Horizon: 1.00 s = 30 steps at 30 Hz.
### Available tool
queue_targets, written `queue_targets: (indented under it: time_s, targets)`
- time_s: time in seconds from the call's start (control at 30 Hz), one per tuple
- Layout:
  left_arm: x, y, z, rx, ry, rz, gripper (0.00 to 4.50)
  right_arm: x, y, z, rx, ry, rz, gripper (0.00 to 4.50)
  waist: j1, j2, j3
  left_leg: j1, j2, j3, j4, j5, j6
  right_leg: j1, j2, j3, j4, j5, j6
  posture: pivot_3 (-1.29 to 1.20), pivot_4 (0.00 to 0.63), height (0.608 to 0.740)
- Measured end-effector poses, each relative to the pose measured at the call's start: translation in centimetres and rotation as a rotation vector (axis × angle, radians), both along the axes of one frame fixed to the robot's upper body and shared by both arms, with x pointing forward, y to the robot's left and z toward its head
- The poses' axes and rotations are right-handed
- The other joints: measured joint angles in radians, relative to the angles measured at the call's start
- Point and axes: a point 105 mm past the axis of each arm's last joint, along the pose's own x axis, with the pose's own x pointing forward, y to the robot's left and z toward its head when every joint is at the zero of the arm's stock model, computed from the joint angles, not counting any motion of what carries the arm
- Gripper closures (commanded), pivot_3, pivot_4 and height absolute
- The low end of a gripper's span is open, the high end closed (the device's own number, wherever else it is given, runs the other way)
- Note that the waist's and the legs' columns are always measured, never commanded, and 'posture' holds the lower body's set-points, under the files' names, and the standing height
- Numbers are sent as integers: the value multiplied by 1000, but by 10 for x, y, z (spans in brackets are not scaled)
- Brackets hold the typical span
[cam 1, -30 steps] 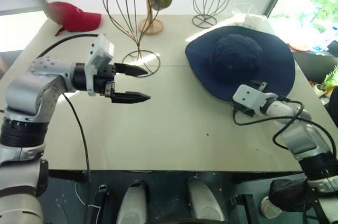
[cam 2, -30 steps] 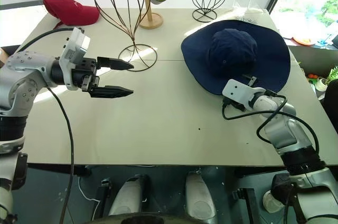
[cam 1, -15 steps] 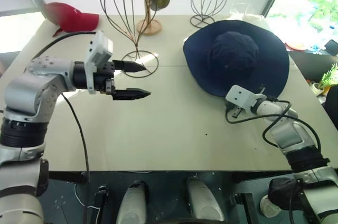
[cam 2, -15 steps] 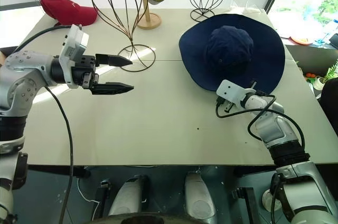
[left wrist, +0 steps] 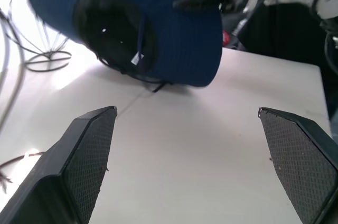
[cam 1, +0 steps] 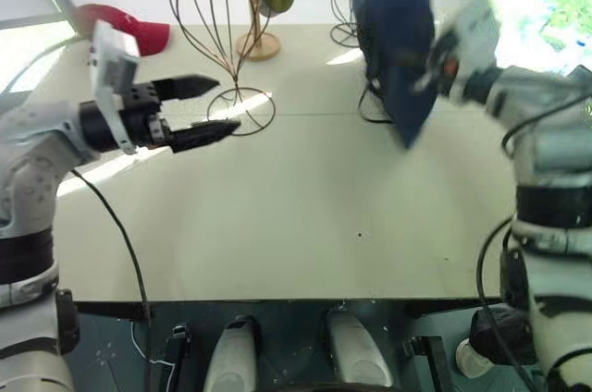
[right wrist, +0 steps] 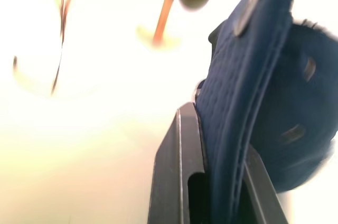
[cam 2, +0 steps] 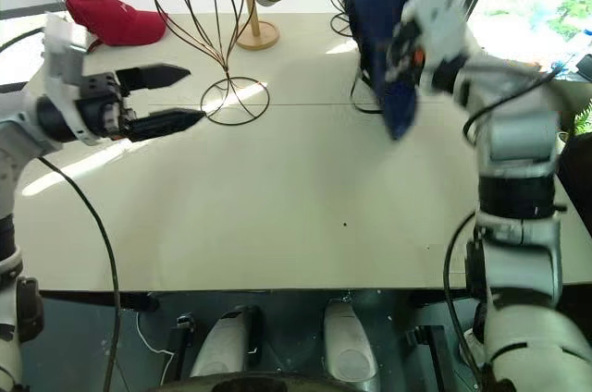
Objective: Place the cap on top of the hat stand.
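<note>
The right gripper (right wrist: 214,192) pinches the brim of the cap (cam 1: 393,31), which hangs up in the air, so it should swing it slowly over the hat stand (cam 1: 215,27) and lower it straight while the left gripper (cam 1: 205,107) waits open.

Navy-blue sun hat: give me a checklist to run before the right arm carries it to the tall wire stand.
1. Right claw shut on brim of the navy-blue floppy fabric sun hat: ok.
2. Hat lifted off the beige table, hanging edge-on: ok.
3. Tall dark wire head-shaped stand upright, cage bare: ok.
4. Left claw open, holding nothing: ok.
5. Left claw sits beside the stand's round base, possibly in the approach path: not ok.
6. Chin cord free of the smaller wire stand behind the hat: cannot tell.
</note>
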Motion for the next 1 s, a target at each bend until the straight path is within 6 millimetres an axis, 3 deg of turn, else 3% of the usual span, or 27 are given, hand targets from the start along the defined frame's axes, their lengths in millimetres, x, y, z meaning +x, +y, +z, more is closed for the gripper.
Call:
queue_targets:
  time_s: [0.13, 0.33, 0.5, 0.67, 0.8, 1.0]
  targets:
    - [-2, 15, 11, -38, -24, 82, 0, 5, 25, 44, 34, -59, 90, 4471, -2, 0, 0, -2, 0, 1, -1, 0, 0, -2, -1, 0, 0, 0, 0, 0, 150, 739]
    - [-3, 31, 21, -54, -60, 164, 0, 11, 78, 84, -78, -193, 240, 4471, -7, 1, 0, -2, 0, 1, -2, 0, 0, -4, 0, 0, 0, 0, 0, 0, 150, 739]
    - [-6, 43, 29, -57, -88, 222, 0, 20, 108, 86, -286, -305, 278, 4471, -7, 0, 0, -3, 0, 2, -2, 0, 0, -5, -1, 0, 0, 0, 0, 0, 150, 739]
    - [-8, 54, 30, -66, -92, 269, 0, 25, 121, 94, -450, -410, 278, 4471, -6, 0, 0, -18, -1, 2, 1, 2, -3, -21, -1, 0, 8, 1, 0, 0, 150, 739]
    - [-9, 59, 30, -81, -91, 291, 0, 21, 132, 109, -721, -611, 215, 4471, -8, 0, 1, -17, -1, 2, -2, 2, -3, -26, -1, 0, 13, 0, -1, 0, 150, 739]
    - [-10, 61, 31, -87, -101, 304, 0, 17, 140, 115, -940, -827, 164, 4471, -25, 0, 0, -17, -1, 1, -1, 4, -7, -25, -1, 0, 14, 1, -1, 0, 150, 739]
